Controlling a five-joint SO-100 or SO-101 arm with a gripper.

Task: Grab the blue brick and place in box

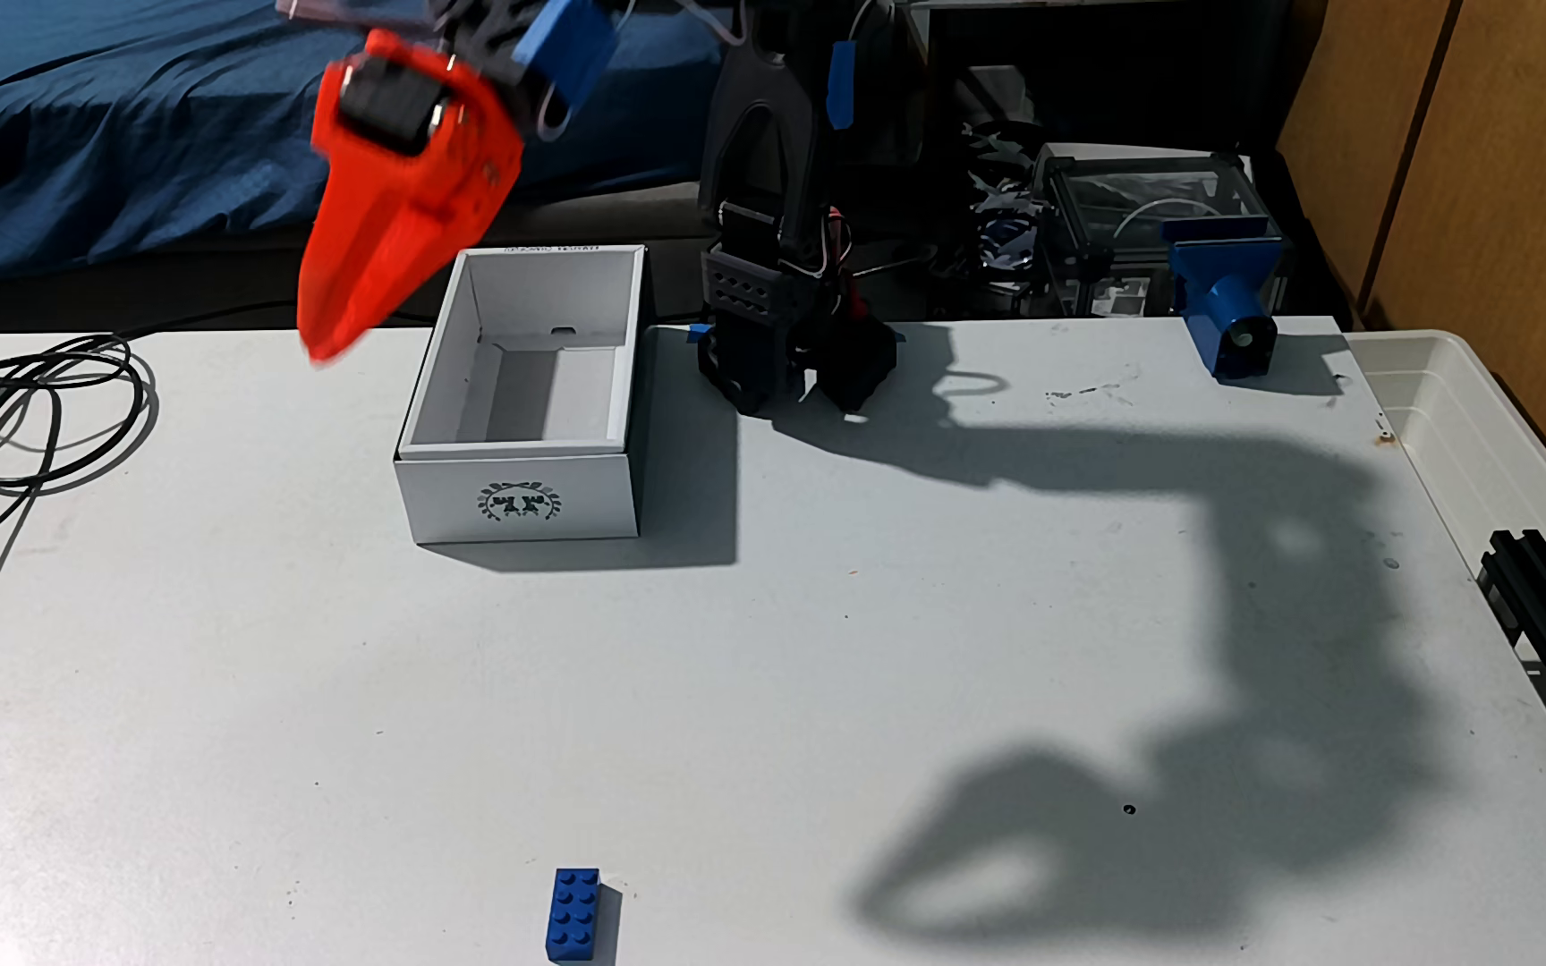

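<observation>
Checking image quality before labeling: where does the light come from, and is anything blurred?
In the fixed view, shadows of the box, blue brick and arm fall rightward on the table, so light comes from the left; the red gripper is motion-blurred, the brick sharp.

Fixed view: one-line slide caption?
Red end effector raised left of the empty white box; blue brick lies untouched on the table near the front edge.

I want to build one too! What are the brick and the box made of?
The brick looks like hard plastic: bright blue, smooth, with moulded round studs. The box looks like thin white cardboard: matt, with flat folded walls and a black emblem printed on its front. Both are guesses from looks alone.
</observation>
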